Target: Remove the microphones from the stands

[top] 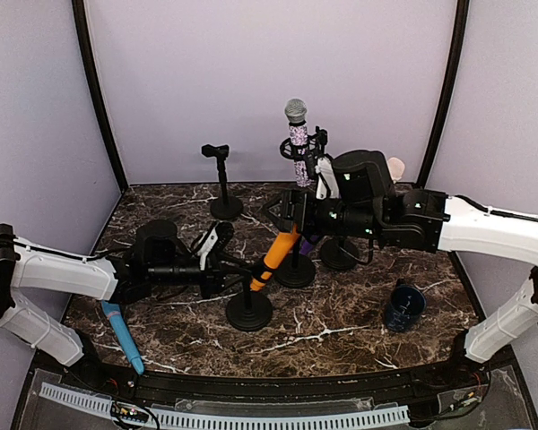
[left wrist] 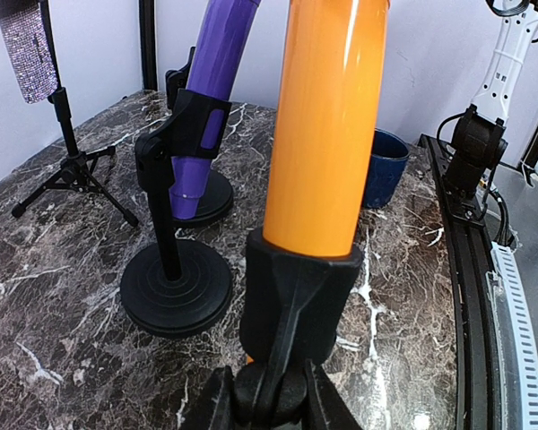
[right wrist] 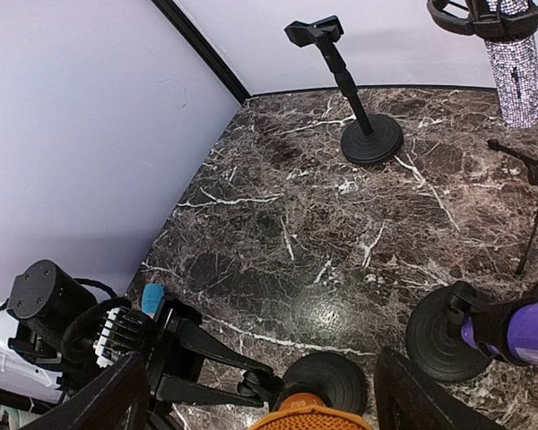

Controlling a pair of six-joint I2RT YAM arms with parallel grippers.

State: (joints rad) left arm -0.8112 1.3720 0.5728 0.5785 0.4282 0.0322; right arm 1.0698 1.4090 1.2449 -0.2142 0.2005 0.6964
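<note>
Fingers (left wrist: 217, 405) of the left claw (left wrist: 269, 399) are pinched shut on the stem joint of the stand (left wrist: 296, 296), directly below its black clip. The orange microphone (left wrist: 327, 125) sits in that clip, rising straight up and away from this claw, tilted toward the right claw (top: 291, 210). The right claw hangs over the microphone's upper end with its jaws spread wide. One finger stands on each side of the grille and neither touches it, so the microphone is not yet gripped. Ahead and left of the left claw, a purple microphone (left wrist: 217, 81) leans in a second stand (left wrist: 175, 287), whose round base rests on the dark marble desk (top: 341, 313). Ahead and right of it, behind the orange body, is a blue mug (left wrist: 386, 166). Beyond the right claw an empty stand (right wrist: 354, 98) rises near the back wall, with a sparkly microphone (right wrist: 513, 76) hanging in a ring mount to its right. A blue microphone (top: 124, 336) lies flat on the desk beside the left arm, behind its claw.
</note>
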